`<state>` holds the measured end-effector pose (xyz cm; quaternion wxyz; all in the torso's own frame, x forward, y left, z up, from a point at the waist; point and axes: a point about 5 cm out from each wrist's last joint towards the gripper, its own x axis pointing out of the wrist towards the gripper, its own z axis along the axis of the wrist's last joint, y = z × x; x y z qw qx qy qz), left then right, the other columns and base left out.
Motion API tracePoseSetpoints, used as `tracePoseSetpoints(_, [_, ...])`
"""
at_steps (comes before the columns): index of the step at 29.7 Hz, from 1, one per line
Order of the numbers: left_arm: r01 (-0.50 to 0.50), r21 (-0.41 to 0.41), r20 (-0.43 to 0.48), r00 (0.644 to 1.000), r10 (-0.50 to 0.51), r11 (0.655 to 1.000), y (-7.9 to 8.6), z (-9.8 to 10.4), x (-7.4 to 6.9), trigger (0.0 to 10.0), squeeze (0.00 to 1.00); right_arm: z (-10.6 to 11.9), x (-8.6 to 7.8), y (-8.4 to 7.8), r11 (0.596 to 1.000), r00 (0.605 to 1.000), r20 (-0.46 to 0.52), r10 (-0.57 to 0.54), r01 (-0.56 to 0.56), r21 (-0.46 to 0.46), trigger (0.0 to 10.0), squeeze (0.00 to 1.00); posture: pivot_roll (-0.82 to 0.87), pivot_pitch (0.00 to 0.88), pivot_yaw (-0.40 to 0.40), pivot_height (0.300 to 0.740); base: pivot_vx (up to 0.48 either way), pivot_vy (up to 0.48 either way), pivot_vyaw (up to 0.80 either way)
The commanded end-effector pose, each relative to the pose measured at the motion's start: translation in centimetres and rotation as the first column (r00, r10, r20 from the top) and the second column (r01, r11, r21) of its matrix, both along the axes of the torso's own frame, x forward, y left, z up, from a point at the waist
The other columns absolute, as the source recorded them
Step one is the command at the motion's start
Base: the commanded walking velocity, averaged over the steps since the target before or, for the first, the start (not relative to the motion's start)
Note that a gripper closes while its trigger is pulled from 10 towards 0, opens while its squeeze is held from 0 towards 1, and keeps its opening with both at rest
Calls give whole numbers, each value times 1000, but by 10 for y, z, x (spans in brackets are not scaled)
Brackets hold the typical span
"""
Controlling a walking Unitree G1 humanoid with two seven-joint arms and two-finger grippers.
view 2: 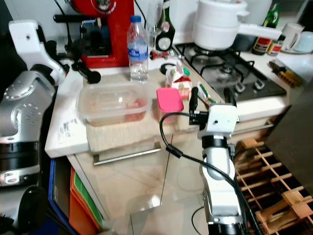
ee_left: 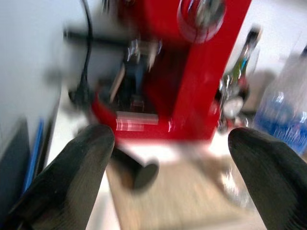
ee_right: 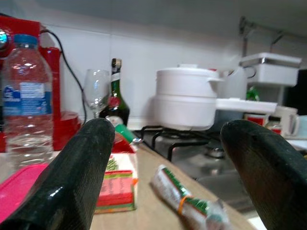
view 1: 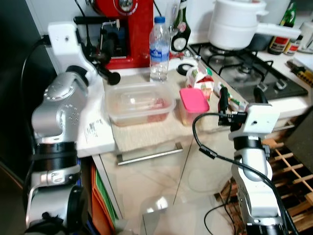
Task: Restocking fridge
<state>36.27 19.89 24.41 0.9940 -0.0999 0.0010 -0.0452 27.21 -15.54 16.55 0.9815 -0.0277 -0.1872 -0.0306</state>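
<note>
Left gripper: raised at the counter's left end, fingers spread wide with nothing between them — it faces the red coffee machine, whose black portafilter handle sticks out above the counter just ahead; this wrist view is blurred.
Right gripper: held at the counter's front edge near the hob, fingers parted and empty.
Clear container: lidded, with reddish food inside, resting on a beige mat in the middle of the counter.
Pink-lidded tub: just beside the clear container on its right, standing between it and the right gripper.
Carton: small, red and green, behind the pink-lidded tub.
Wrapped packet: green and white with an orange band, lying on the counter close in front of the right gripper.
Water bottle: upright behind the clear container, beside the coffee machine.
Background: a dark wine bottle and a wine glass stand at the wall — a white saucepan sits on the gas hob.
</note>
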Motion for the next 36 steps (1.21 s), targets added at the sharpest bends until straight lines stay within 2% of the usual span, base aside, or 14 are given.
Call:
tracePoseSetpoints(1, [60,-53,-92,994,-65,997,-1,-4,2,10000,0,-4,7,-1,999,998,-45,36,-34,39,10000,0,100,6,12,740,0,0,0])
tracePoseSetpoints(3, [79,-85,-125,988,-89,993,-1,-7,1,10000,0,-8,9,-3,998,997,-66,41,-38,50,10000,0,106,9,10,740,0,0,0])
tracePoseSetpoints(4, [96,-124,-171,978,-116,988,0,-12,-1,10000,0,-11,10,-6,998,996,-83,36,-32,58,10000,0,106,9,10,740,0,0,0])
tracePoseSetpoints(11, [124,-225,-247,952,-180,966,-2,-20,-4,10000,0,-15,13,-11,997,993,-110,43,-35,71,10000,0,112,12,3,740,0,0,0])
tracePoseSetpoints(19, [94,-225,-315,935,-164,970,4,-33,-5,10000,0,-21,13,-8,996,989,-134,64,-54,72,10000,0,108,5,2,740,0,0,0])
tracePoseSetpoints(26, [109,-221,-353,918,-184,969,-3,-45,-4,10000,0,-21,15,-7,996,988,-136,75,-67,62,10000,0,103,0,-1,740,0,0,0])
tracePoseSetpoints(34, [130,-202,-371,907,-199,971,-5,-49,-4,10000,0,-22,15,-6,996,987,-139,78,-70,59,10000,0,100,0,2,740,0,0,0])
tracePoseSetpoints(35, [136,-194,-374,905,-202,972,-4,-49,-4,2627,0,-22,15,-5,996,987,-141,79,-71,59,10000,0,100,0,3,740,0,0,0])
tracePoseSetpoints(36, [136,-194,-374,905,-202,972,-4,-49,-4,2627,0,-22,15,-5,996,987,-141,79,-71,59,10000,0,100,0,3,740,0,0,0])
